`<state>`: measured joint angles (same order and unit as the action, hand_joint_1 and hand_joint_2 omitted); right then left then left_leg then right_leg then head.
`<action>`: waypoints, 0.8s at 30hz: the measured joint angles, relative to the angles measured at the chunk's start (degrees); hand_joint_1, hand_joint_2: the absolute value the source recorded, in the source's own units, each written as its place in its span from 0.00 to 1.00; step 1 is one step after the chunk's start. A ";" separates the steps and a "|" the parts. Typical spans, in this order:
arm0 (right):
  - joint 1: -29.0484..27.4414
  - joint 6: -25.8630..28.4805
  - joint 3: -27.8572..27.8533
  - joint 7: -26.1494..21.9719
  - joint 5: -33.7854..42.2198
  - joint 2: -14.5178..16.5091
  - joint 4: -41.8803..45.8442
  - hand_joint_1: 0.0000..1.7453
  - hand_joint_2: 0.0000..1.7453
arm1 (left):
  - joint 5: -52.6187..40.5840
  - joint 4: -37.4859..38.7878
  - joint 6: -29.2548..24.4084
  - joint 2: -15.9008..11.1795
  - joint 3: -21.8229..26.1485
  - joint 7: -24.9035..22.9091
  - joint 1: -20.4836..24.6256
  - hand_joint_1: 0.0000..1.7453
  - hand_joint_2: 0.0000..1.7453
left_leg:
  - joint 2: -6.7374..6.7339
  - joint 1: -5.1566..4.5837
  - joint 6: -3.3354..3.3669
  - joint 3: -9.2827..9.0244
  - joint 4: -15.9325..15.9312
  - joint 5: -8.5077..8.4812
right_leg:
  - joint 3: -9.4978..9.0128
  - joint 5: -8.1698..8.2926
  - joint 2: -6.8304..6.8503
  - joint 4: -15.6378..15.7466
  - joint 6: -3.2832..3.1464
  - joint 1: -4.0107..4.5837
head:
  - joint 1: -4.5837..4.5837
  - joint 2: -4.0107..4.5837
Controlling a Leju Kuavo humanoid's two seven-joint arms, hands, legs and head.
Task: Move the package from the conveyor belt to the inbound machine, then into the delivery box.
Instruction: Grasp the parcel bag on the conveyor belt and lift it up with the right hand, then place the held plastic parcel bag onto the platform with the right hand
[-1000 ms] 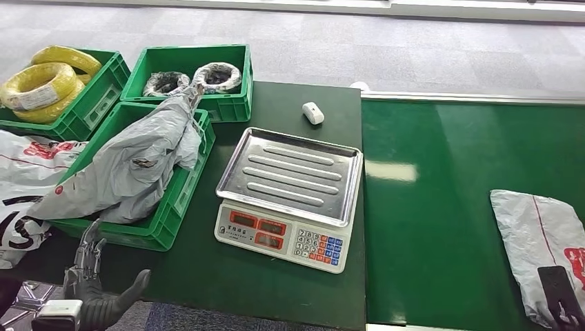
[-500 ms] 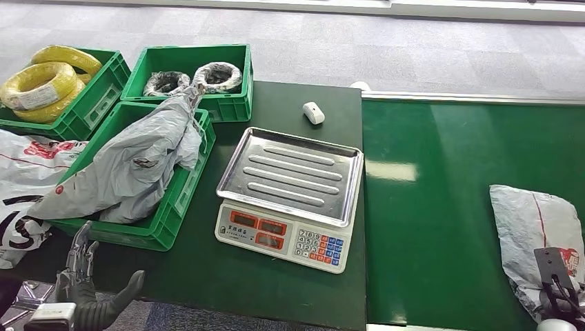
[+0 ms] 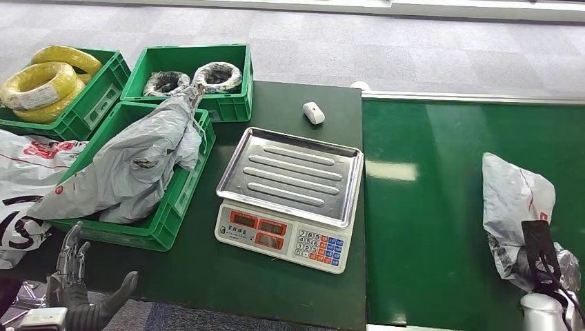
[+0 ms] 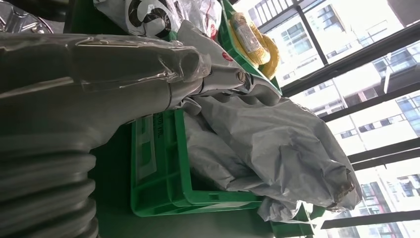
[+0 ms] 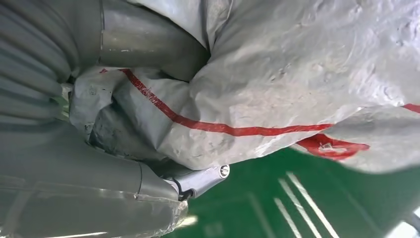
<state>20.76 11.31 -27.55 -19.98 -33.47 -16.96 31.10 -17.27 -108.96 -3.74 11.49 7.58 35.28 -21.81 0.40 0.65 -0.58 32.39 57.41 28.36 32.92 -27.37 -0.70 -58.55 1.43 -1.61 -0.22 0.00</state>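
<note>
Package [image 3: 514, 207], a grey poly mailer with red print, sits bunched at the near right of the green conveyor belt [image 3: 441, 207] in the head view, gripped by the right hand [image 3: 545, 265]; the left hand [image 3: 83, 293] hangs fingers spread, holding nothing, before the near green crate [image 3: 162, 224] of grey bags, left of the scale [image 3: 290, 196]. Left wrist view: thumb beside that crate. Right wrist view: thumb and fingers clamp the mailer's crumpled plastic.

parcel-sorting station, conveyor belt [image 3: 441, 207], weighing scale [image 3: 286, 200]
</note>
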 joint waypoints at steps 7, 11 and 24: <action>-5.98 6.20 11.32 -5.05 5.00 4.96 25.22 1.00 1.00 | -0.42 0.00 0.05 0.62 0.09 0.59 1.22 0.00 1.00 | -0.09 0.05 -0.01 0.09 -0.03 0.00 | 0.03 -0.01 -0.02 -0.02 -0.01 0.05 | 0.00 0.00; -6.27 1.47 23.90 -3.34 -1.77 6.16 34.01 1.00 1.00 | -0.96 0.00 0.07 0.62 0.10 0.74 2.35 0.00 1.00 | -0.19 0.08 -0.02 -0.02 -0.03 -0.03 | 0.02 0.00 -0.09 -0.02 -0.02 0.09 | 0.02 0.00; -3.09 -9.71 43.72 0.16 -9.21 9.36 39.09 1.00 1.00 | -1.73 0.09 1.07 -0.39 0.07 2.11 2.78 0.00 1.00 | 0.06 0.08 -0.05 0.07 -0.01 -0.11 | 0.04 0.00 0.12 -0.01 -0.01 0.08 | 0.02 0.00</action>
<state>17.67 1.60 16.17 -19.82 -42.69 -7.60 70.19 -19.00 -108.87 -2.67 11.10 7.65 37.39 -19.02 0.45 0.73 -0.63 32.46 57.40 28.25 32.96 -27.38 -0.58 -58.56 1.42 -1.52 -0.20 0.00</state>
